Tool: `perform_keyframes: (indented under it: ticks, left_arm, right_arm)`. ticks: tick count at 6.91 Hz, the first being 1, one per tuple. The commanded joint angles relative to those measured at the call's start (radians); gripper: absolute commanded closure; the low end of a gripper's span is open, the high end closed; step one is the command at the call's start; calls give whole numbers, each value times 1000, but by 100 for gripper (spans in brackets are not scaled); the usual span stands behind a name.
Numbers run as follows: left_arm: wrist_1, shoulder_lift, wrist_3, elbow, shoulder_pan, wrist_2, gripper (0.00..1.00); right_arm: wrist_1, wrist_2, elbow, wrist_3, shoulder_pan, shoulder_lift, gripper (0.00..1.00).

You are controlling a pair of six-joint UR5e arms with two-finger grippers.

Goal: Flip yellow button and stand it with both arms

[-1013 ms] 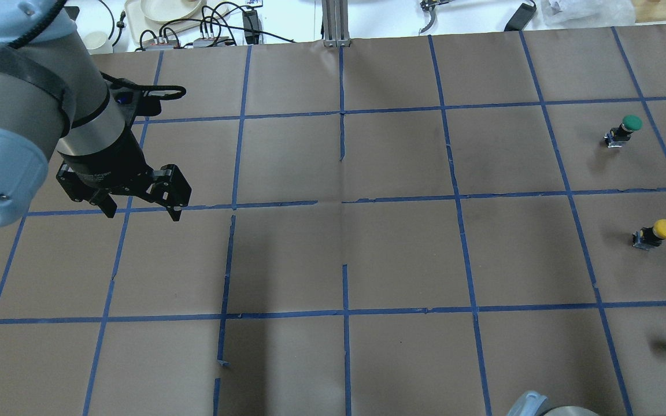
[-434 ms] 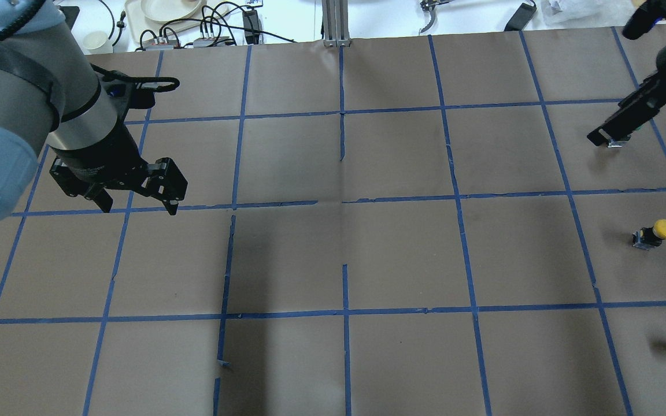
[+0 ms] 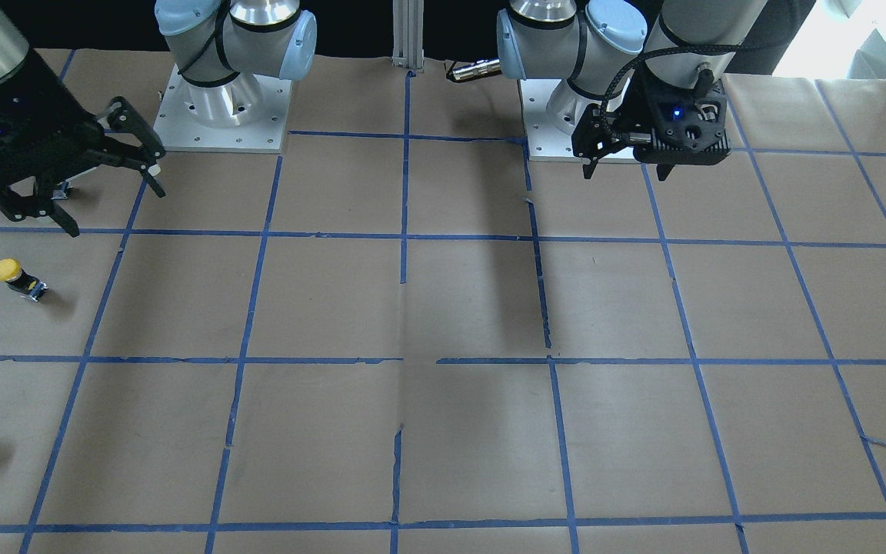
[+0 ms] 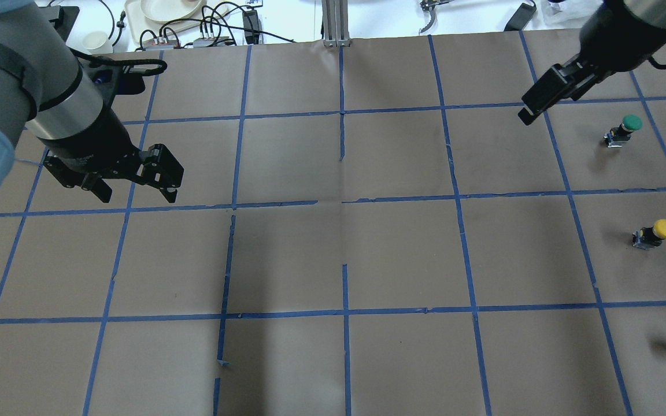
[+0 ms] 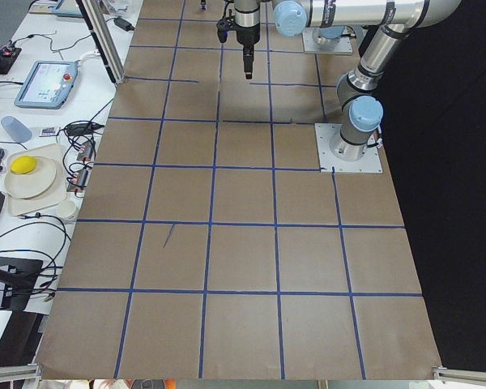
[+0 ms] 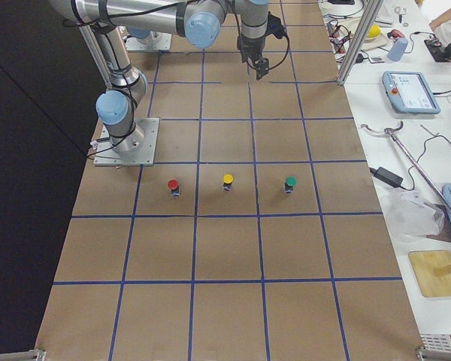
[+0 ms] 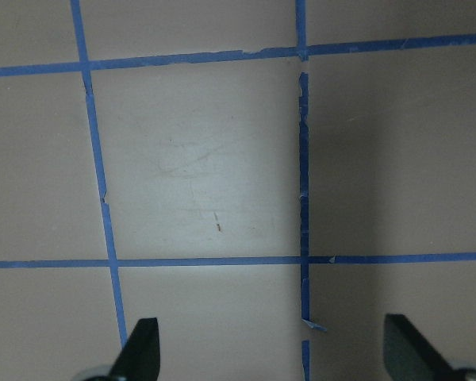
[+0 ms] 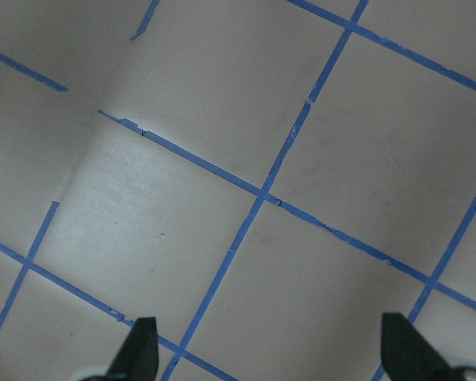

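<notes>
As we look out from the robot's side, the left end effector (image 4: pixel 138 195) hangs nearest, black, its two fingers spread wide above the bench (image 4: pixel 402 254). The bench is papered in matte brown and ruled into squares with blue tape (image 4: pixel 342 86). At its right end three push-buttons stand in one row: the red button (image 6: pixel 173 185) closest to the robot, the yellow button (image 4: pixel 655 234) in the middle, the green button (image 4: pixel 624 130) farthest. We read the yellow one as resting on its blocky black base inside a taped square, domed glossy cap up, long axis roughly vertical, touching nothing else. Beyond, the right end effector (image 3: pixel 118 213) hovers high, fingers likewise parted, holding nothing.
</notes>
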Motion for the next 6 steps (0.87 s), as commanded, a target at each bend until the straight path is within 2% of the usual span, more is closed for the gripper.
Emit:
perform_keyframes:
  ticks: [1,3,6]
  left_arm:
    - [-7,2,30,-3,7,-15,0]
    - [-4,0,30,0,7,-13,0]
    - [-4,0,30,2,7,-13,0]
  right_arm:
    - [4,-57,-37,358,143,20,0]
    - [4,-158,-109,579,253,79,0]
    - [48,-170,-124,612,266,95,1]
